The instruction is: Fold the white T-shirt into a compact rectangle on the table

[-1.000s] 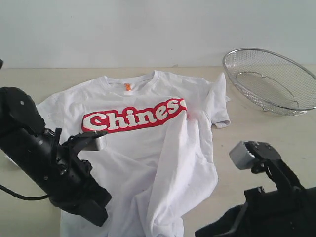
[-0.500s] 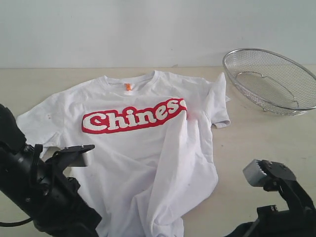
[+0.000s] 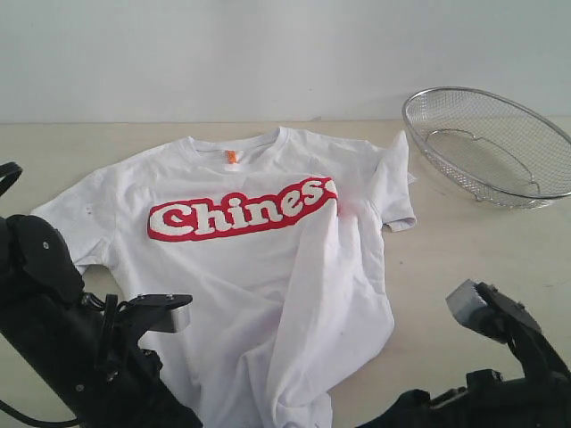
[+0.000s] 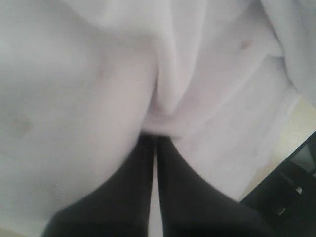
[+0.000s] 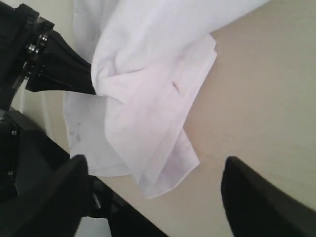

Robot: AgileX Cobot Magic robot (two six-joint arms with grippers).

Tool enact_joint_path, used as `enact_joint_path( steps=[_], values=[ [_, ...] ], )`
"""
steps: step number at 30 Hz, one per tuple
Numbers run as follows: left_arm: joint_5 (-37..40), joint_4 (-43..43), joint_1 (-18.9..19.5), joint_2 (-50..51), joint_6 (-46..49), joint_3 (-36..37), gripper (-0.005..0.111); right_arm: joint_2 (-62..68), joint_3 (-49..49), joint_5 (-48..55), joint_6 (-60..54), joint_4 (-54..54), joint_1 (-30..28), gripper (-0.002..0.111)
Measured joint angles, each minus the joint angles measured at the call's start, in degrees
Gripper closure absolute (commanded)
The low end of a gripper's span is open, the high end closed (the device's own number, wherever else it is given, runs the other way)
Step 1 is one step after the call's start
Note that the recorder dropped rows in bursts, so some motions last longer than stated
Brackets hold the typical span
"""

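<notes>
The white T-shirt (image 3: 259,259) lies front up on the table (image 3: 464,259), red lettering showing. Its right side is folded diagonally across the body, and the lower hem is bunched near the front edge. My left gripper (image 4: 154,143) is shut on a pinch of the shirt's lower fabric, with a sliver of cloth between its fingers (image 5: 74,81). In the right wrist view my right gripper (image 5: 155,195) stands open over the bare table, its jaws wide apart either side of the shirt's loose hem corner (image 5: 165,173) without touching it. In the exterior view both arms' tips are cut off at the bottom.
A silver wire-mesh basket (image 3: 486,143) stands at the back right, apart from the shirt. Bare tabletop lies right of the shirt. The left arm (image 3: 80,348) covers the near left corner and the right arm (image 3: 500,392) the near right.
Both arms have drawn back toward the near edge, uncovering the shirt's left sleeve. The right gripper's jaws now stand wide apart. The shirt's upper part has not moved.
</notes>
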Motion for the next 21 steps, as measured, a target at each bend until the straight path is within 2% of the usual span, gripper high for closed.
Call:
enact_joint_path(
  steps=[2,3,6,11,14,21],
  values=[
    [0.0,0.0,0.0,0.0,0.1,0.0,0.102,0.0,0.0,-0.1,1.87,0.11,0.0,0.064],
    [0.0,0.0,0.0,0.0,0.28,0.0,0.102,0.0,0.0,-0.1,2.56,0.11,0.0,0.063],
    [-0.05,0.0,0.0,0.0,0.51,0.0,0.102,0.58,0.0,-0.48,2.79,0.35,0.0,0.047],
    [-0.05,0.0,0.0,0.0,0.51,0.0,0.102,8.79,0.0,1.15,-1.56,6.33,0.0,0.053],
    [-0.14,0.0,0.0,0.0,0.51,0.0,0.102,13.72,-1.31,5.84,-5.62,6.95,0.0,0.053],
    [-0.14,0.0,0.0,0.0,0.63,0.0,0.102,22.01,-5.75,7.72,-7.7,7.29,0.0,0.053]
  ],
)
